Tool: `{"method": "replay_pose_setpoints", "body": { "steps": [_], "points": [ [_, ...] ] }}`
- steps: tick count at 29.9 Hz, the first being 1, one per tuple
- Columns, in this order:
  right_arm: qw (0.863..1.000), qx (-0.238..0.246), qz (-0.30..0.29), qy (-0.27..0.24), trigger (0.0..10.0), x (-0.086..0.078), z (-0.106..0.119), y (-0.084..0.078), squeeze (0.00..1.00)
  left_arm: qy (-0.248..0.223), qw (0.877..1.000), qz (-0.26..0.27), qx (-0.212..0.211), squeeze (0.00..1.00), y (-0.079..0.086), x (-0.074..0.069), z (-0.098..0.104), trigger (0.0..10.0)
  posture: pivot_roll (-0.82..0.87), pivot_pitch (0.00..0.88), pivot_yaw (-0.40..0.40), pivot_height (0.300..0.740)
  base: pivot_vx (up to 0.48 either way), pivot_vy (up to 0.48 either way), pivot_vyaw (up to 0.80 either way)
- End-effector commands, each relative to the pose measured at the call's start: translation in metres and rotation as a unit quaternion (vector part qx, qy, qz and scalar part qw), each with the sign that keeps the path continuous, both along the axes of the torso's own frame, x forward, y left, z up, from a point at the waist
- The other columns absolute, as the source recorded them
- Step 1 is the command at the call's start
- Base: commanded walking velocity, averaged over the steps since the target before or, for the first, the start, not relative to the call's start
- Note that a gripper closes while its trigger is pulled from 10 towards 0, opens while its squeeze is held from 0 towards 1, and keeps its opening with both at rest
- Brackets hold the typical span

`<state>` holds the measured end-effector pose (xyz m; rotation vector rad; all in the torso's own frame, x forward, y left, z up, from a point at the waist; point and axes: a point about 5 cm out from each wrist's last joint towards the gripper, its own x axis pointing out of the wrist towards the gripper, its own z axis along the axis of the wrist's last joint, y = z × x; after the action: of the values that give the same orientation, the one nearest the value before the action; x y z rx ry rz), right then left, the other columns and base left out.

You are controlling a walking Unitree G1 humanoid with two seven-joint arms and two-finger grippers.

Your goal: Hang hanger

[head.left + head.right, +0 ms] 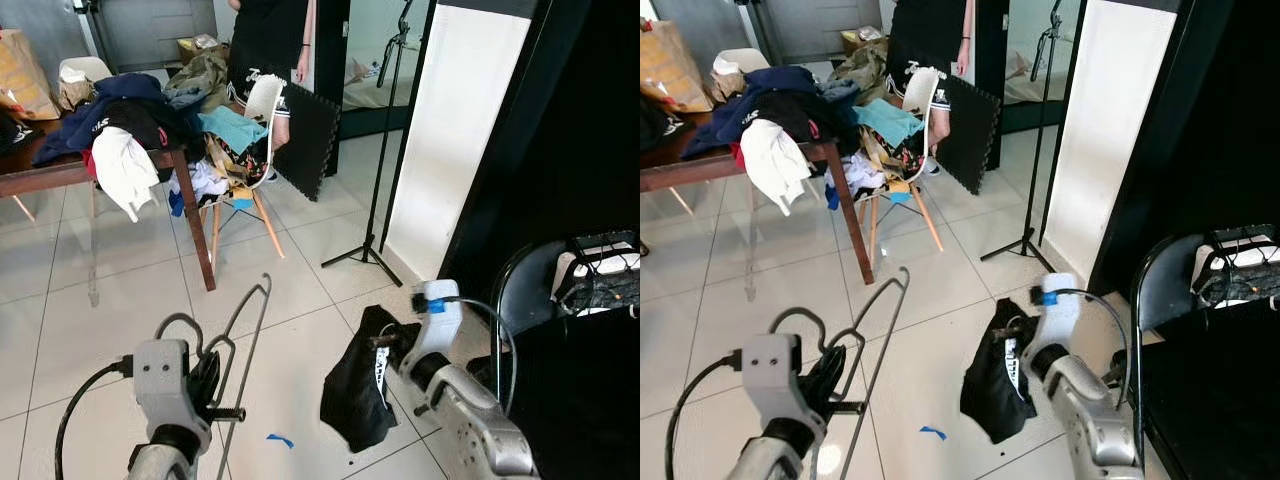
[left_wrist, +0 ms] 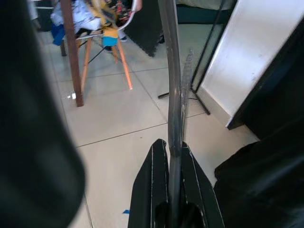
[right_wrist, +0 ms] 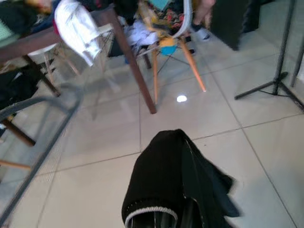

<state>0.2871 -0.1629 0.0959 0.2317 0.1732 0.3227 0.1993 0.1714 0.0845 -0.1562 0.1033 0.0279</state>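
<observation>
In the left eye view, your left gripper (image 1: 208,385) sits low in front of you with the grey wire hanger (image 1: 243,340) clamped in it; the hanger's frame rises up and away from the jaws, its hook curling over beyond them above the tiled floor (image 1: 120,290). Your right gripper (image 1: 383,345) is level with it on the other side, its jaws buried in a black garment (image 1: 357,385) that droops below them. Past both grippers stands a wooden table (image 1: 60,170) heaped with clothes, a chair (image 1: 250,150) piled the same way beside it, and a person (image 1: 265,45) behind the chair. A black stand (image 1: 375,200) rises beyond the right gripper, next to a white panel (image 1: 455,140).

The right eye view gives you the same layout: a scrap of blue tape (image 1: 933,433) lies on the floor between the two grippers.

In the left wrist view, the fingers (image 2: 153,190) are closed narrowly on the hanger's wire, which runs straight out ahead from between them. The chair's wooden legs stand well ahead.

In the right wrist view, the black garment is draped over the jaws, gripped at its trimmed edge. The hanger shows blurred off to one side, apart from these jaws. The table leg and the chair stand ahead.
</observation>
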Motion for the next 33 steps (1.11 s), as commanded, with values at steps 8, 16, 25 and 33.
{"method": "replay_pose_setpoints", "body": {
  "steps": [8, 16, 25, 33],
  "points": [
    [0.995, -0.043, -0.053, 0.067, 10.0, -0.019, -0.054, -0.047, 0.0, 0.099, 0.994, 0.047, 0.007, 0.0, 0.032, -0.033, -0.061, 10.0, 0.04, 0.0, -0.035, 0.74, 0.0, 0.0, 0.0],
    [0.983, -0.065, -0.063, 0.161, 10.0, -0.059, -0.108, -0.057, 0.0, 0.151, 0.985, 0.082, -0.031, 0.0, 0.037, -0.049, -0.097, 10.0, 0.04, 0.0, -0.031, 0.74, 0.0, 0.0, 0.0],
    [0.973, -0.05, -0.093, 0.205, 10.0, -0.078, -0.134, -0.061, 0.0, 0.205, 0.974, 0.096, -0.015, 0.0, 0.042, -0.064, -0.127, 10.0, 0.04, 0.0, -0.031, 0.74, 0.0, 0.0, 0.0],
    [0.97, -0.015, -0.102, 0.222, 10.0, -0.088, -0.144, -0.066, 0.0, 0.211, 0.971, 0.104, -0.051, 0.0, 0.044, -0.069, -0.137, 10.0, 0.03, 0.0, -0.034, 0.74, 0.0, 0.0, 0.0]
  ]
}}
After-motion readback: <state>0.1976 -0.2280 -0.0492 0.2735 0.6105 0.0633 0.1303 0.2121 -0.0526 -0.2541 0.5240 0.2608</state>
